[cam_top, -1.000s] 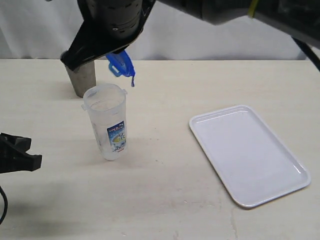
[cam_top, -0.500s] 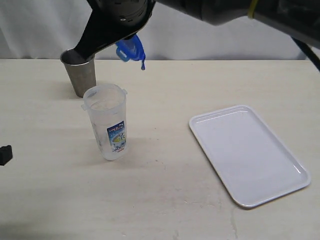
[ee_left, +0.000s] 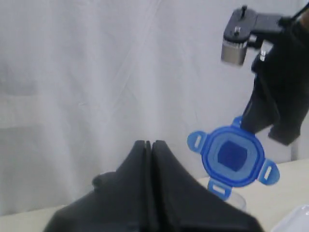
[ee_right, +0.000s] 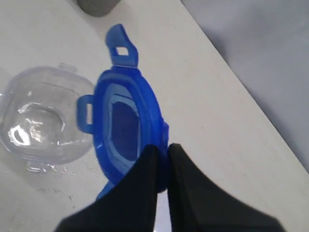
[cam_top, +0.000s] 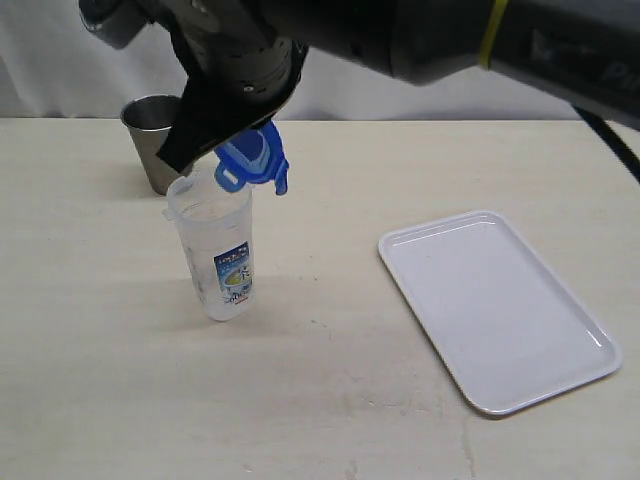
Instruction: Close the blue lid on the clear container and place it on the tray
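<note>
The blue lid [cam_top: 252, 160] hangs tilted just above the right side of the clear container's rim, pinched by its edge in my right gripper [cam_top: 232, 140], which is shut on it. The right wrist view shows the lid [ee_right: 125, 123] at a slant between the black fingers [ee_right: 163, 151], with the container's open mouth [ee_right: 41, 118] beside it. The clear container [cam_top: 213, 245] stands upright on the table, its printed label facing front. The white tray [cam_top: 495, 308] lies to the right. My left gripper [ee_left: 150, 145] is shut on nothing and faces the lid [ee_left: 232, 155] from a distance.
A grey steel cup [cam_top: 152, 125] stands just behind the container, close to the right arm. The arm's dark body [cam_top: 420, 35] spans the top of the exterior view. A white curtain hangs behind the table.
The right gripper brought the lid down slightly near the container's rim. The left gripper drew back out of the exterior view at the left edge.
</note>
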